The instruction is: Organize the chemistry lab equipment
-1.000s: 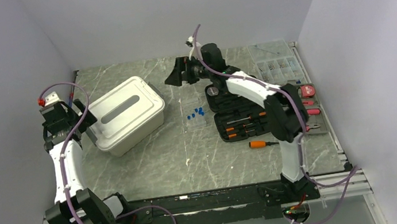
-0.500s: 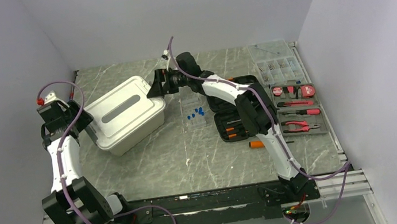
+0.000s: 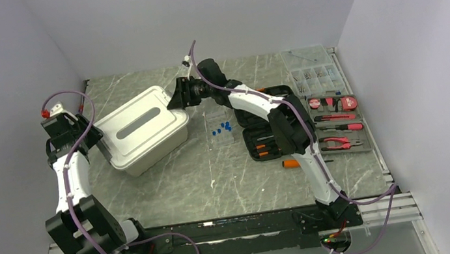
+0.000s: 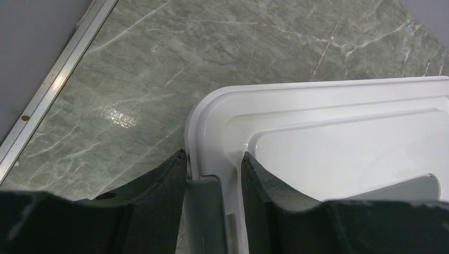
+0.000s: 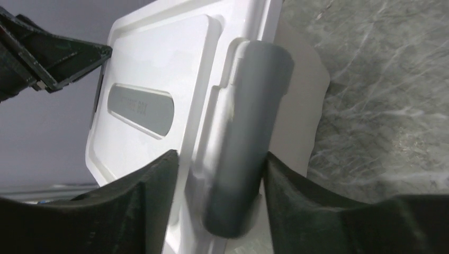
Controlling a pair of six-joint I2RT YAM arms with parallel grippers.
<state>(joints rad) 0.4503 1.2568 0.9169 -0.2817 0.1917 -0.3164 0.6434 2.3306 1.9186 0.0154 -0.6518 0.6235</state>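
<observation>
Several tiny blue caps (image 3: 221, 128) stand on a flat clear rack (image 3: 224, 138) mid-table, apart from both grippers. A white lidded box (image 3: 141, 130) lies left of them. My left gripper (image 3: 92, 142) is at its left end. In the left wrist view the left gripper (image 4: 214, 159) is closed around the grey latch (image 4: 204, 211) and the lid rim (image 4: 212, 111). My right gripper (image 3: 179, 97) is at the box's right end. In the right wrist view the right gripper (image 5: 219, 159) is closing around the other grey latch (image 5: 249, 121).
A black case of orange-handled tools (image 3: 269, 135) lies right of the rack, with a loose orange screwdriver (image 3: 291, 163) in front of it. A grey tray with red pliers (image 3: 340, 130) and a clear compartmented box (image 3: 314, 76) sit at the far right.
The right arm swung left from the back middle to the box's right end. Both grippers narrowed from wide open around the latches. The left gripper shifted slightly.
</observation>
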